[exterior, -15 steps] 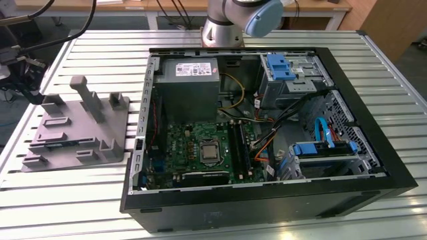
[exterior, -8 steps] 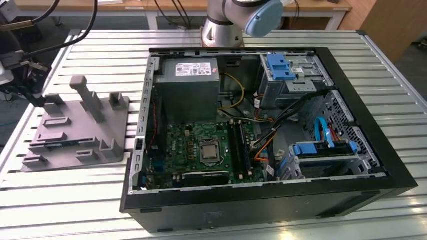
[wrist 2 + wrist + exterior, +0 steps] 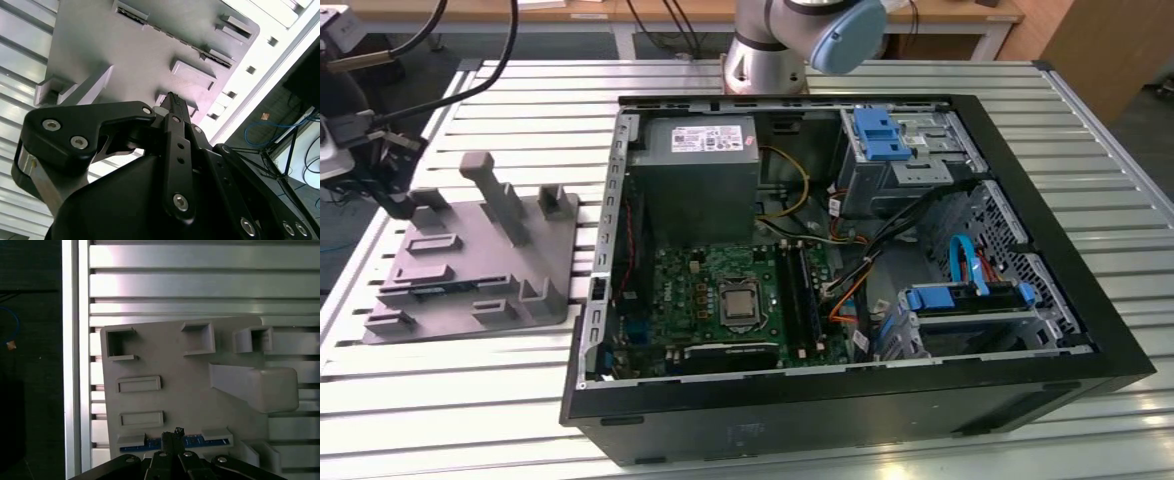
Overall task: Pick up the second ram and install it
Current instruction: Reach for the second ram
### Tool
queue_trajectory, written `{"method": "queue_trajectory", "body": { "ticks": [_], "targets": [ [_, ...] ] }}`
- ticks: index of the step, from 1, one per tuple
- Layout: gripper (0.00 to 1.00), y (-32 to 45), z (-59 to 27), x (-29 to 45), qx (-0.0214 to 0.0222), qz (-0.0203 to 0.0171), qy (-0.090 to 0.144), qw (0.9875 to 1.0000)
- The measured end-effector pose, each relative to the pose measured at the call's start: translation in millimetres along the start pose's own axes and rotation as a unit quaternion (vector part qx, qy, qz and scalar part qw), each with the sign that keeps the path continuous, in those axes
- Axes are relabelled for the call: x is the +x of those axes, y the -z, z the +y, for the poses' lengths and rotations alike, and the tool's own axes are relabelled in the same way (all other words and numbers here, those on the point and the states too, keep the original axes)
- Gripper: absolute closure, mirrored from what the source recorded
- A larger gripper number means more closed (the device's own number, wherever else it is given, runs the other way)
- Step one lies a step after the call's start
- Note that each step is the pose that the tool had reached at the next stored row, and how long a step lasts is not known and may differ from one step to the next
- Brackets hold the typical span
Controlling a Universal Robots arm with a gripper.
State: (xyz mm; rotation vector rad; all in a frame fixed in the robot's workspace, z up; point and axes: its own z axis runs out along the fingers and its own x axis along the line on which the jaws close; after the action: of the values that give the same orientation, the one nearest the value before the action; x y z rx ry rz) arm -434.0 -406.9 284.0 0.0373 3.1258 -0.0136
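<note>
Gripper (image 3: 172, 436) is hovering over the grey holder (image 3: 480, 255) at the exterior view's left, its fingers lying together with nothing between them. The second ram (image 3: 205, 442) is standing on edge in a slot of the holder, close to the fingertips, and is showing as a thin blue strip. A clean pick is probably asking for parted fingers centred along the stick, squared to its faces, and a straight lift. The slatted metal surface (image 3: 454, 400) is carrying the holder and an open computer case (image 3: 854, 420). A wooden desk (image 3: 667, 12) and black cables (image 3: 454, 60) are showing behind.
</note>
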Motion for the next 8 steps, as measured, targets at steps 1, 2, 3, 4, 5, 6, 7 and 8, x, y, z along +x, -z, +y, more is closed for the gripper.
{"method": "queue_trajectory", "body": {
  "ticks": [1, 2, 3, 4, 5, 6, 7, 8],
  "targets": [
    [0.90, -0.9, 0.0, 0.0, 0.0000, 0.0000, 0.000, 1.0000],
    [0.90, -1.8, -0.1, 0.0, 0.0000, 0.0000, 0.000, 1.0000],
    [0.90, -2.6, -0.1, 0.0, 0.0000, 0.0000, 0.000, 1.0000],
    [0.90, -3.5, -0.1, 0.1, 0.0000, 0.0000, 0.000, 1.0000],
    [0.90, -4.3, -0.1, 0.1, 0.0000, 0.0000, 0.000, 1.0000],
    [0.90, -5.1, -0.2, 0.1, 0.0000, 0.0001, 0.000, 1.0000],
    [0.90, -6.0, -0.2, 0.1, 0.0000, 0.0000, 0.000, 1.0000],
    [0.90, -6.8, -0.2, 0.1, 0.0000, 0.0000, 0.000, 1.0000]
  ]
}}
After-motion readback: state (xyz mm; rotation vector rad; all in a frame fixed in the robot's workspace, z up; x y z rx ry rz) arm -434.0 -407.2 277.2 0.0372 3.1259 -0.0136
